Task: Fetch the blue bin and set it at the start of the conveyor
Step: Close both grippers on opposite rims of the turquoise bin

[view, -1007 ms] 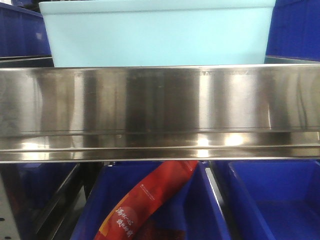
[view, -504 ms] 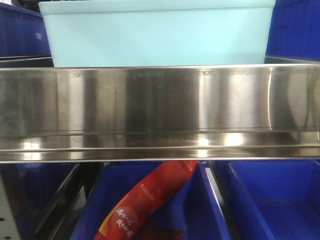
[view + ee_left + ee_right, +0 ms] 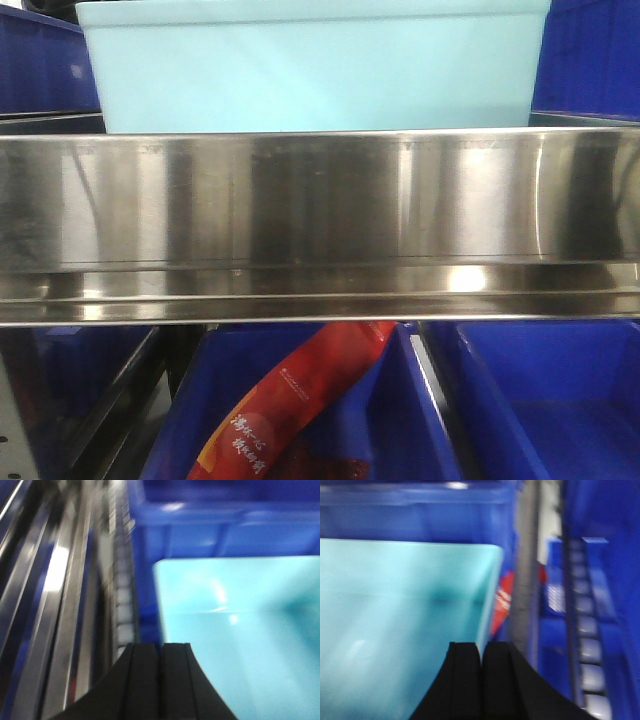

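The blue bin (image 3: 310, 70), a pale cyan tub, stands on the upper shelf behind the steel rail in the front view. In the left wrist view my left gripper (image 3: 161, 647) is shut over the left wall of the blue bin (image 3: 240, 630), jaws pressed together at its rim. In the right wrist view my right gripper (image 3: 481, 647) is shut on the right wall of the blue bin (image 3: 395, 610), with a sliver of cyan between the pads. The conveyor start is out of view.
A shiny stainless shelf rail (image 3: 320, 220) spans the front view below the bin. Dark blue storage bins (image 3: 560, 400) sit on the lower shelf, one holding a red packet (image 3: 290, 400). More dark blue bins (image 3: 225, 525) and roller tracks (image 3: 590, 650) flank the tub.
The blue bin has edged very slightly left and up in the front view, and the reflections on the steel rail have shifted.
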Motion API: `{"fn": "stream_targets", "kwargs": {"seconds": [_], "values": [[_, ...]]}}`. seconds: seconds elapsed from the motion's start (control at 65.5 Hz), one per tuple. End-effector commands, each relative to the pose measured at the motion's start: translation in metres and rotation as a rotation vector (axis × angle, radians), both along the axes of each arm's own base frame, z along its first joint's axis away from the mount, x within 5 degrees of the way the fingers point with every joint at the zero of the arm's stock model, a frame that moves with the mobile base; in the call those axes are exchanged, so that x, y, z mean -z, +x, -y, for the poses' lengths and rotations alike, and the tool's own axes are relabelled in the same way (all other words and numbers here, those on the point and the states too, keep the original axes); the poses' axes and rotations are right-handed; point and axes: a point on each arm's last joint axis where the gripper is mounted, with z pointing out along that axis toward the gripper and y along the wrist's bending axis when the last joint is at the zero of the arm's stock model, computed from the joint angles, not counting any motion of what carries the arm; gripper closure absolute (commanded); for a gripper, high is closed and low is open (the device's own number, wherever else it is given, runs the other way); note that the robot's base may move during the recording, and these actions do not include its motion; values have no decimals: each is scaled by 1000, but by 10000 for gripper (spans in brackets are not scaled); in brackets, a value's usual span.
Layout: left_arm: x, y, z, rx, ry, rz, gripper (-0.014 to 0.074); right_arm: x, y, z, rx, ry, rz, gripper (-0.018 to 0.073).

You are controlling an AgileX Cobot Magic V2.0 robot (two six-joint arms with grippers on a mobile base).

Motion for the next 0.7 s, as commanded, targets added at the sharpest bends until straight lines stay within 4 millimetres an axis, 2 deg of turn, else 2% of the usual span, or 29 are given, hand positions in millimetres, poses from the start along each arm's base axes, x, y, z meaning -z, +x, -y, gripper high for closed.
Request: {"fn": "stream_targets", "kwargs": {"seconds": [0.0,0.122,0.336,0.443,0.504,0.549,0.641,0.687], "values": [[-2,12,4,-49,-13,-27,707,0,14,-6,50,-61,-48,708],[-3,25,8,-73,-35,-42,707,4,34,-23,27,-82,-100,708],[8,35,13,-72,-48,-77,707,13,62,-29,43,-102,-185,711],[8,35,13,-73,-45,-80,707,12,67,-30,44,-101,-181,704],[7,35,13,-74,-40,-78,698,11,66,-30,47,-103,-191,634],[7,35,13,-74,-40,-78,662,12,65,-30,48,-105,-198,534],[7,35,13,-72,-41,-74,523,12,65,-30,49,-106,-205,359],[8,36,15,-69,-40,-76,427,13,66,-30,48,-105,-201,309]]}}
